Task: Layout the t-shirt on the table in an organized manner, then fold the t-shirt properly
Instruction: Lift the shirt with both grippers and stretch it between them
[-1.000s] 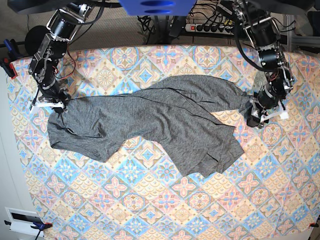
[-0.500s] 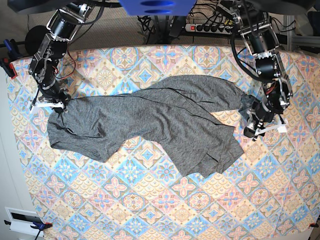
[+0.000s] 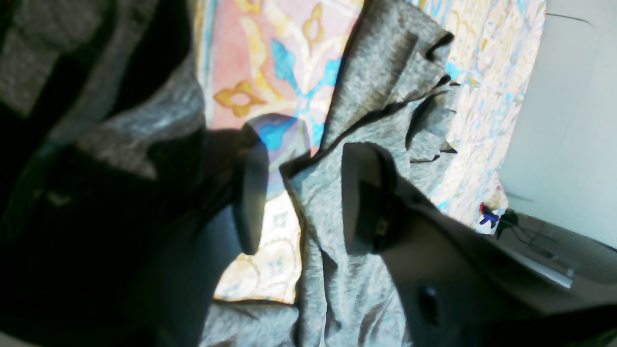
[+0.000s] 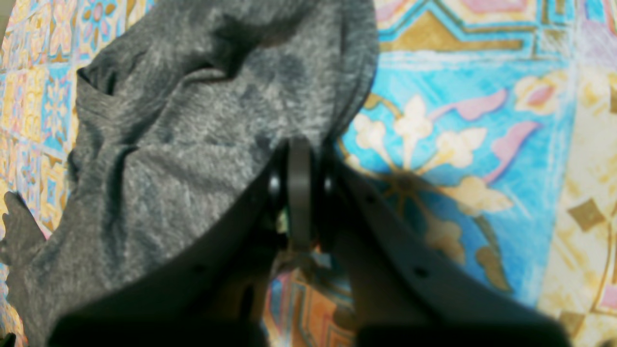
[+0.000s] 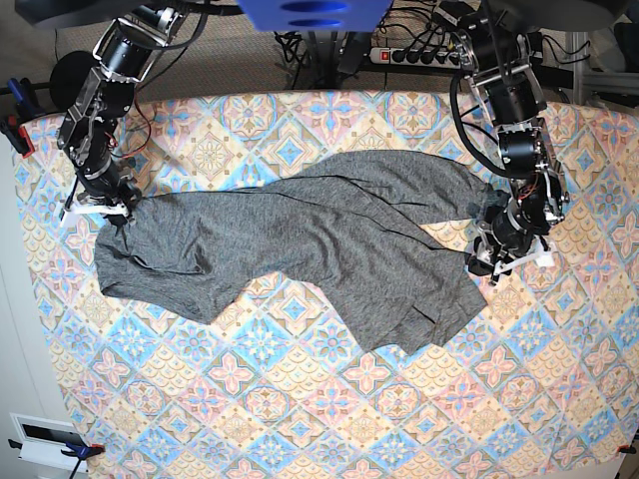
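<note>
T-shirt (image 5: 300,249) fabric, dark heather grey and wrinkled, is sprawling across the middle of the patterned surface (image 5: 300,419) in the base view, running from the left edge of the frame toward the right in a crooked band, with a flap reaching down toward the lower centre. At the left of that view the right claw (image 5: 108,212) is sitting at the garment's upper-left corner, its fingers pressed together on the cloth; the right wrist view is showing the right claw (image 4: 299,159) pinching the hem of the t-shirt (image 4: 193,144), with the blue and cream surface (image 4: 458,144) lying bare to the right of it. Moving to the centre of the base view, the shirt is lying in long diagonal creases, not flat, and a wedge of tile pattern is showing between two of its folds right of centre. At the right of the base view the left claw (image 5: 494,261) is hovering at the garment's right end, near a bunched tip of fabric. In the left wrist view the left claw (image 3: 301,193) is standing spread, its fingers (image 3: 359,197) apart, with a ridge of the t-shirt (image 3: 385,72) lying between and beneath them over the pink and blue surface (image 3: 260,58); whether the fingers are touching the cloth I cannot tell.
</note>
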`<state>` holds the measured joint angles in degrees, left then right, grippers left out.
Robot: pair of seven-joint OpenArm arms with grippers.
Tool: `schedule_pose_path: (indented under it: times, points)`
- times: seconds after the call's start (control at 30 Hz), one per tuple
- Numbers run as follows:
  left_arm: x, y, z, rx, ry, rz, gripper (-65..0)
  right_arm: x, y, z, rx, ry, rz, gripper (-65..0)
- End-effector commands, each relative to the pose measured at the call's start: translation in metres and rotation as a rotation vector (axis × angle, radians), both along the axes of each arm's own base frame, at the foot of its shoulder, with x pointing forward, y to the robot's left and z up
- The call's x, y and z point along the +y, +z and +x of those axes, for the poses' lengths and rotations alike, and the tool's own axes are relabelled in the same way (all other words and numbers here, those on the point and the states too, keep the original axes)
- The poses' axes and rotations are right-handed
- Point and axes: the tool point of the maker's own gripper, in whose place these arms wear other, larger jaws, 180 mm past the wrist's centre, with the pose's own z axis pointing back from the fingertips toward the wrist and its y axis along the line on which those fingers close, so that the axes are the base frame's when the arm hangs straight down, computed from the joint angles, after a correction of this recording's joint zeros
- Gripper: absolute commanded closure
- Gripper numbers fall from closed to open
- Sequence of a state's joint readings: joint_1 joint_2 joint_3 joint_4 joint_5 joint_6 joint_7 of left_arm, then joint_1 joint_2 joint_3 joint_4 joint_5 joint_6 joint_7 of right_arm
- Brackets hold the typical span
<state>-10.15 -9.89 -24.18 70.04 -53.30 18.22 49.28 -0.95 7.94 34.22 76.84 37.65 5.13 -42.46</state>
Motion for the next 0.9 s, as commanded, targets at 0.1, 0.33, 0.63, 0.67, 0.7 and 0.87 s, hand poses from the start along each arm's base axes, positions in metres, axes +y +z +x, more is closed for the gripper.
schedule_pose_path:
  times: [0.1,0.33,0.63,0.67,0.7,0.87]
  points:
    - [-0.021,0.005,0.008,-0.005,-0.082,0.011,-25.0,-0.003,0.007,0.005,-0.007,0.008,-0.014,0.0]
    - [-0.033,0.008,0.014,-0.009,-0.126,0.014,-22.7,-0.003,0.005,0.003,-0.003,0.008,-0.013,0.0]
    - [-0.033,0.015,0.014,-0.024,-0.133,0.001,0.0,-0.004,0.01,0.004,-0.013,0.012,-0.023,0.0]
    - [-0.029,0.023,0.016,-0.039,-0.143,0.014,0.0,-0.005,0.018,0.007,-0.033,0.015,-0.037,0.0]
    - [-0.028,0.033,0.018,-0.063,-0.154,0.026,0.0,-0.005,0.028,0.011,-0.057,0.019,-0.054,0.0]
    - [-0.032,0.083,0.016,-0.206,-0.202,0.114,0.0,-0.009,0.053,0.009,-0.102,0.034,-0.12,0.0]
